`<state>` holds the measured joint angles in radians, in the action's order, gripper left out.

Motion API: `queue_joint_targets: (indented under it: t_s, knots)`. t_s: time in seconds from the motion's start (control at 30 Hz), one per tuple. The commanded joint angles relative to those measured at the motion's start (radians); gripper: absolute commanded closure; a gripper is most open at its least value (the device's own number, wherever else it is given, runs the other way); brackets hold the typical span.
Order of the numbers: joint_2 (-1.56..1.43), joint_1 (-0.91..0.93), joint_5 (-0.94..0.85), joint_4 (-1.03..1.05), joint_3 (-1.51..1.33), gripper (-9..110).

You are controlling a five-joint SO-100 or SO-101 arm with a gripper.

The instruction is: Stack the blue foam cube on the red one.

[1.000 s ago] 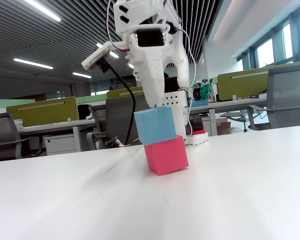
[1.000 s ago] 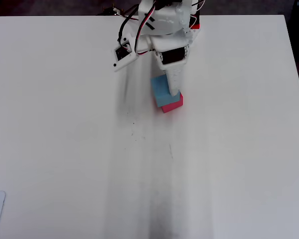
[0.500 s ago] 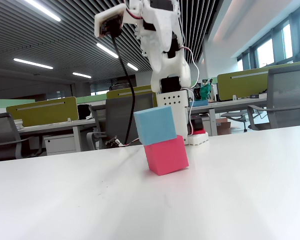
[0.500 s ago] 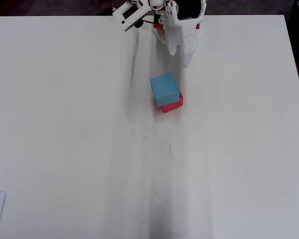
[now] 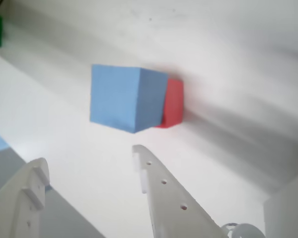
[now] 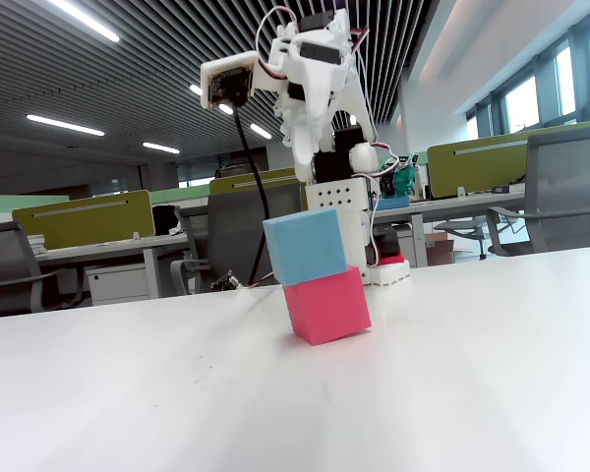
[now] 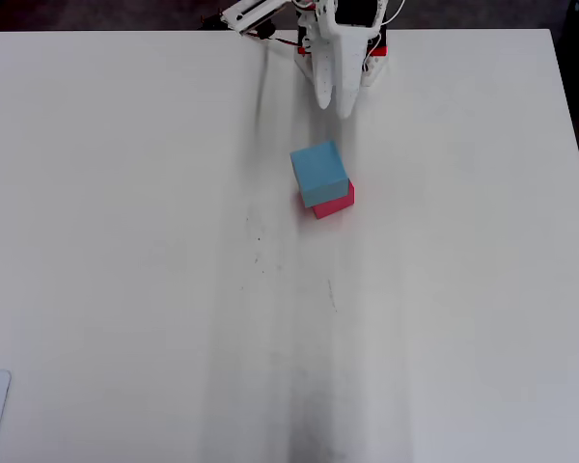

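As the wrist view shows, the hand (image 5: 89,166) is open and empty, the blue foam cube (image 5: 124,99) apart beyond its fingertips. Fixed view: blue foam cube rests atop the red one (image 6: 326,305) on the desk (image 6: 452,383). Overhead view: stack lies clear of the hand (image 7: 334,104).

blue foam cube (image 6: 306,247): matte foam; red one (image 6: 326,305): matte foam; table (image 7: 125,241): smooth white

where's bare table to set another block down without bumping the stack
In the overhead view, the table is bare left, right and below the blue foam cube stacked on the red one. Crowded only at the top edge, between the stack and the open hand.
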<state>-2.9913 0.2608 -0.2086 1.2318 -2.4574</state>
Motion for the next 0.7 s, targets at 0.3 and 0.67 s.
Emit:
queue_joint_targets:
  t_s: [0.3, 0.67]
  knots:
    - [-0.193, -0.084, 0.043, -0.072, -0.222, 80]
    - [-0.193, -0.110, 0.095, -0.158, -0.345, 80]
